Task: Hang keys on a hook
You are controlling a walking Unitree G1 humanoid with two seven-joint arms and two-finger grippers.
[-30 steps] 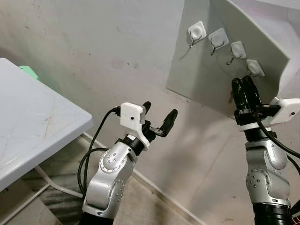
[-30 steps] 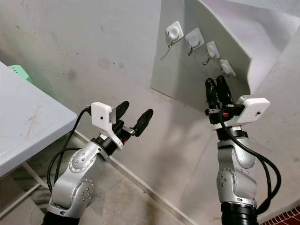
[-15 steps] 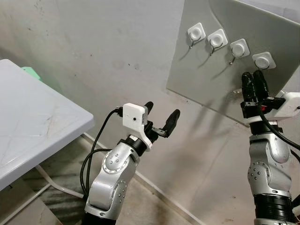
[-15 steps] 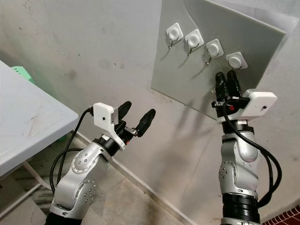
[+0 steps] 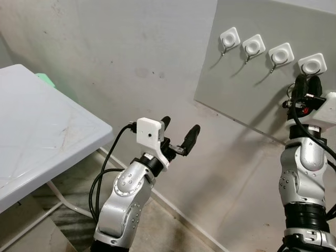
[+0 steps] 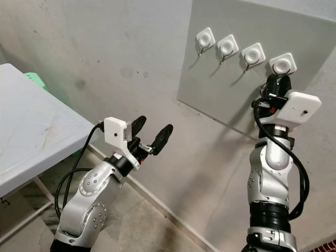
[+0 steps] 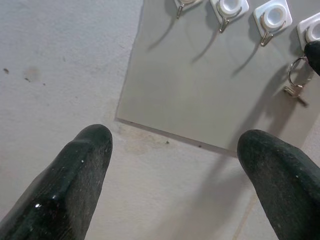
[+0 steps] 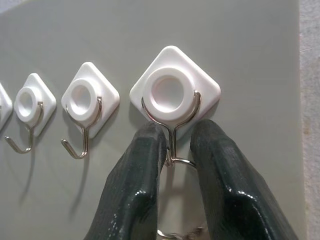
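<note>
Right gripper (image 8: 172, 150) open around key ring (image 8: 181, 163) at rightmost hook (image 8: 172, 102).
Left gripper (image 5: 178, 134) spread, away from grey board (image 5: 247, 94).

A white folding table (image 5: 42, 131) fills the left side of the frame, its top scuffed and its metal legs showing beneath. A pale green object (image 5: 46, 80) peeks out behind its far edge. A stained grey concrete wall (image 5: 121, 47) spans the upper frame above the bare floor (image 5: 157, 220).
</note>
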